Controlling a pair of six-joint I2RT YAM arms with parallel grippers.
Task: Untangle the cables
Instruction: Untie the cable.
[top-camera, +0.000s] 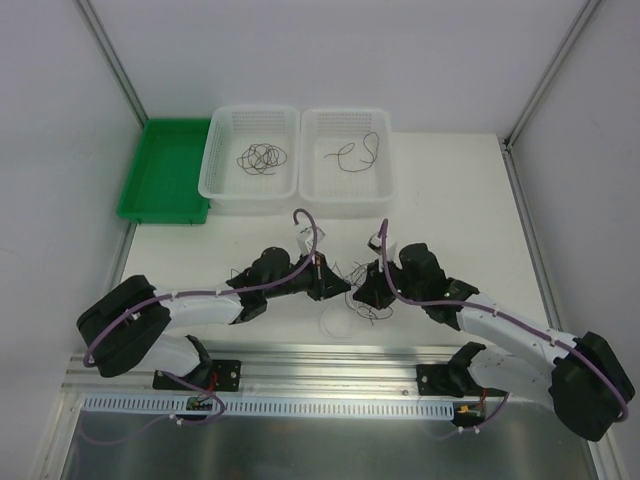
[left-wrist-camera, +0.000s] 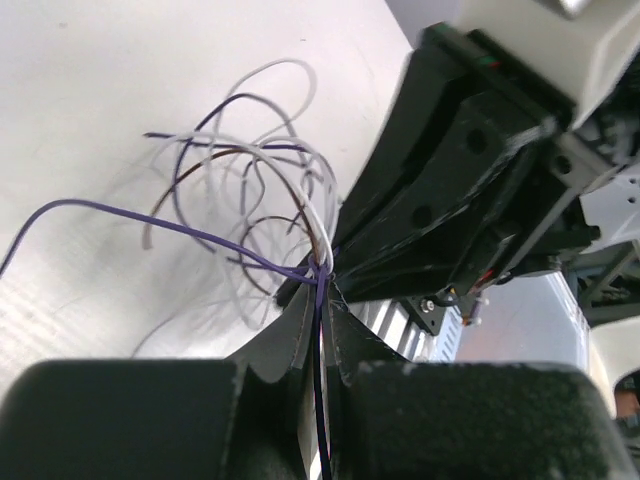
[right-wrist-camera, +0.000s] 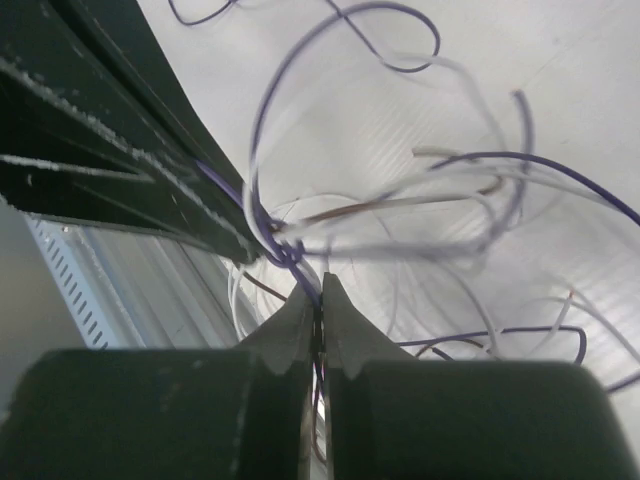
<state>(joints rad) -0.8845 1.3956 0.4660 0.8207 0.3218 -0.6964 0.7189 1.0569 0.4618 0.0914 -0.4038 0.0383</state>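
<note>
One tangle of cables (top-camera: 354, 302) hangs by the tabletop's (top-camera: 450, 220) near edge, centre; my left fingers (left-wrist-camera: 305, 325) and right fingers (right-wrist-camera: 308, 325) each pinch a strand tight. Open tabletop runs beyond. Far edge: left basket (top-camera: 250, 204) holds a coil (top-camera: 262, 158), right basket (top-camera: 345, 206) a single cable (top-camera: 356, 153); one green tray (top-camera: 160, 175) far-left.

No text, label or number seems legible anywhere, though small details are blurred.
</note>
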